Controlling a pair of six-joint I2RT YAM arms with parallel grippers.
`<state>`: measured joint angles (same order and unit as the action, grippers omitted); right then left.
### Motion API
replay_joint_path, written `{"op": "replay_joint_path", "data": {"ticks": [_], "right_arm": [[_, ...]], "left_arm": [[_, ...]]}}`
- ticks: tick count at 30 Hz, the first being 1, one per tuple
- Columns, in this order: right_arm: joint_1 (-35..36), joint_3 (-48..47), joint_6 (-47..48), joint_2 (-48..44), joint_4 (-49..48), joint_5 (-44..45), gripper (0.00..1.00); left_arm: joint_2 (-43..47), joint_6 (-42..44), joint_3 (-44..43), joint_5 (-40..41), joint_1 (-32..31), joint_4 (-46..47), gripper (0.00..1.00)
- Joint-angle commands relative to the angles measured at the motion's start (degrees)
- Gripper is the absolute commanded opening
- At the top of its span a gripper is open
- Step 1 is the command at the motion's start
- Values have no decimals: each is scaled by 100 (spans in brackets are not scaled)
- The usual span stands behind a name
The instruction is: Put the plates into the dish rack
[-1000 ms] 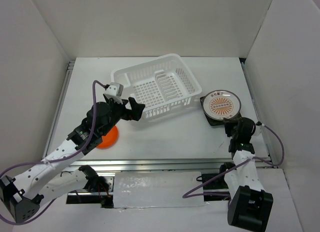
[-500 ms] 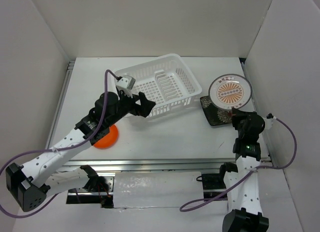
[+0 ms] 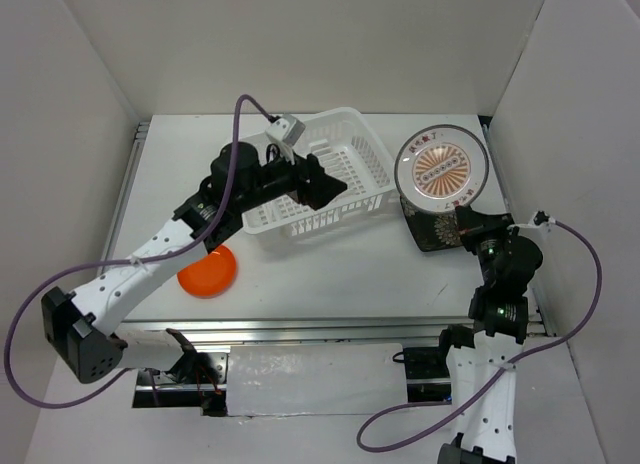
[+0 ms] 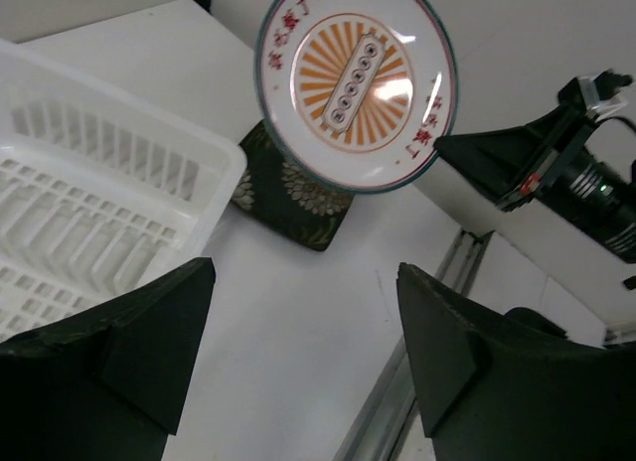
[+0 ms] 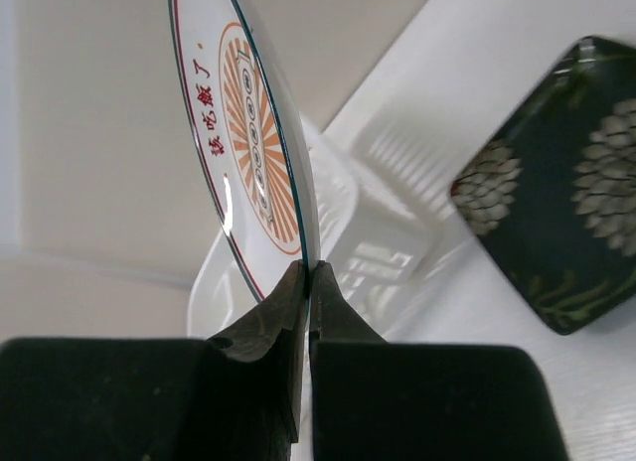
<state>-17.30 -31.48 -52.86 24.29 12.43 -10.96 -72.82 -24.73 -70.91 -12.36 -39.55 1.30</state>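
Observation:
My right gripper (image 3: 462, 212) is shut on the rim of the white sunburst plate (image 3: 439, 169) and holds it raised on edge above the table, right of the white dish rack (image 3: 312, 174). It also shows in the right wrist view (image 5: 253, 148) and the left wrist view (image 4: 356, 80). The dark square flowered plate (image 3: 432, 234) lies flat on the table beneath it. My left gripper (image 3: 322, 187) is open and empty, over the rack's front right part. The small orange plate (image 3: 208, 272) lies on the table at the front left, beside the left arm.
White walls close in the table on three sides. A metal rail (image 3: 330, 329) runs along the near edge. The right arm's purple cable (image 3: 585, 284) loops out toward the right wall.
My right gripper has lifted the sunburst plate off the dark square plate and tilted it on edge. My left arm has swung right and back, from beside the orange plate to over the rack.

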Motion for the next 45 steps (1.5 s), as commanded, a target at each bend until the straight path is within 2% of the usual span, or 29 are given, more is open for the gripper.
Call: {"op": "replay_joint_path", "data": {"ticks": [1,3,6,17,24,27,28,30,31,33,34,36,39,42,45], "right_arm": [[-28,-7,84,-232,-1222,-1433,0],[-28,116,31,-267,-1461,-1996,0],[-28,160,-22,-416,-1673,-2435,0],[-28,265,-479,-540,-2174,-3175,0],[-28,318,-594,-487,-2271,-3298,0],[-28,345,-603,-461,-2271,-3316,0],[-28,380,-620,-443,-2297,-3325,0],[-28,467,-681,-382,-2454,-3386,0],[-28,494,-708,-355,-2516,-3421,0],[-19,529,-796,-294,-2613,-3474,0],[-28,555,-805,-276,-2640,-3474,0],[-28,547,-761,-267,-2562,-3439,0],[-28,468,-621,-267,-2369,-3343,2],[-19,424,-453,-320,-2149,-3237,20],[-19,398,-287,-364,-1868,-3000,48]], "left_arm": [[-600,-312,-773,-880,157,63,84],[-733,-541,-845,-1373,219,308,80],[-804,-708,-775,-1602,290,555,83],[-1182,-770,-1038,-2095,387,740,87],[-1270,-832,-872,-2174,387,1126,83],[-1279,-867,-854,-2253,387,1232,70],[-1288,-875,-854,-2253,387,1267,60],[-1340,-945,-854,-2323,387,1337,49],[-1367,-955,-863,-2332,387,1329,39],[-1463,-955,-950,-2367,387,1276,30],[-1498,-955,-977,-2394,387,1241,17],[-1595,-963,-1073,-2455,387,1189,0],[-1648,-903,-1170,-2438,387,1110,0],[-1666,-579,-1451,-2132,378,715,0],[-1639,-174,-1829,-1570,378,152,0]]}}
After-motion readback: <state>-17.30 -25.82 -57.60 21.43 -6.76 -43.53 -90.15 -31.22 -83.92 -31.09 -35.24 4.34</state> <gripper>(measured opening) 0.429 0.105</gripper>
